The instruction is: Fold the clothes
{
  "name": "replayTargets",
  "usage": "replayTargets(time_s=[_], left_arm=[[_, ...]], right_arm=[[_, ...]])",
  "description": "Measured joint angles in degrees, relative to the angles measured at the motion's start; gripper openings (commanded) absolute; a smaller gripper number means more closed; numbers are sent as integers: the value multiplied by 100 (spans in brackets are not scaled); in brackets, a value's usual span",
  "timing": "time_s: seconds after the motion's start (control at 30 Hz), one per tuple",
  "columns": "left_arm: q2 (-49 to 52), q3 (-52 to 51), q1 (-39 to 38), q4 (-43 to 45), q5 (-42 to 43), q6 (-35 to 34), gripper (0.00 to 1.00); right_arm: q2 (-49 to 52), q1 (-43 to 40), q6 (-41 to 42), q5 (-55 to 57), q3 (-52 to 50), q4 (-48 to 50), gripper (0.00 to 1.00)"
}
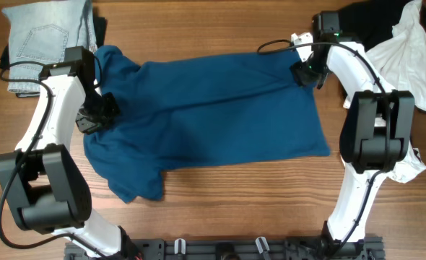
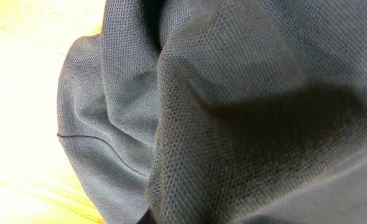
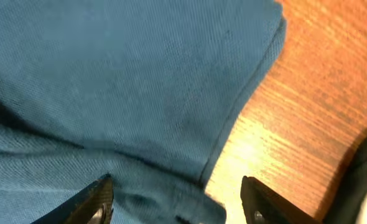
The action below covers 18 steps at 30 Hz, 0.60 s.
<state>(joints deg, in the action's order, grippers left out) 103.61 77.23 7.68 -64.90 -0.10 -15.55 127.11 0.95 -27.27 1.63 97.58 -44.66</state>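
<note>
Across the centre of the wooden table (image 1: 235, 195) lies a blue knit shirt (image 1: 206, 115), the right end effector (image 3: 180, 200) spread over its upper-right hem, while the left end effector (image 1: 94, 115) is closed on the fabric.

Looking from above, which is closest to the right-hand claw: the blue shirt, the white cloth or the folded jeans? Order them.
From the right gripper:
1. blue shirt, directly under it, at the shirt's corner.
2. white cloth, off to the right side.
3. folded jeans, far across in the top left corner.
</note>
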Motion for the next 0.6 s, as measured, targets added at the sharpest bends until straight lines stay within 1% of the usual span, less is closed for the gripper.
replayTargets(time_s=[0.03, 0.07, 0.1, 0.17, 0.2, 0.33, 0.37, 0.4, 0.43, 0.5, 0.6], left_arm=[[0, 0, 0, 2, 0, 0, 4], [0, 0, 0, 2, 0, 0, 4], [0, 0, 0, 2, 0, 0, 5], [0, 0, 0, 2, 0, 0, 4], [0, 0, 0, 0, 0, 0, 4], [0, 0, 0, 0, 0, 0, 4], [0, 0, 0, 2, 0, 0, 4], [0, 0, 0, 2, 0, 0, 4], [0, 0, 0, 2, 0, 0, 4], [0, 0, 0, 2, 0, 0, 4], [0, 0, 0, 2, 0, 0, 4]], right_arm=[[0, -9, -59, -68, 0, 20, 63], [0, -9, -138, -153, 0, 57, 54], [0, -9, -136, -175, 0, 57, 43], [0, -9, -146, -232, 0, 50, 12], [0, -9, -131, -267, 0, 48, 4], [0, -9, -85, -291, 0, -186, 4], [0, -15, -83, -291, 0, -262, 16], [0, -20, -81, -293, 0, -284, 58], [0, -37, -46, -293, 0, -289, 68], [0, -107, -17, -293, 0, -361, 71], [0, -175, -20, -295, 0, -485, 69]])
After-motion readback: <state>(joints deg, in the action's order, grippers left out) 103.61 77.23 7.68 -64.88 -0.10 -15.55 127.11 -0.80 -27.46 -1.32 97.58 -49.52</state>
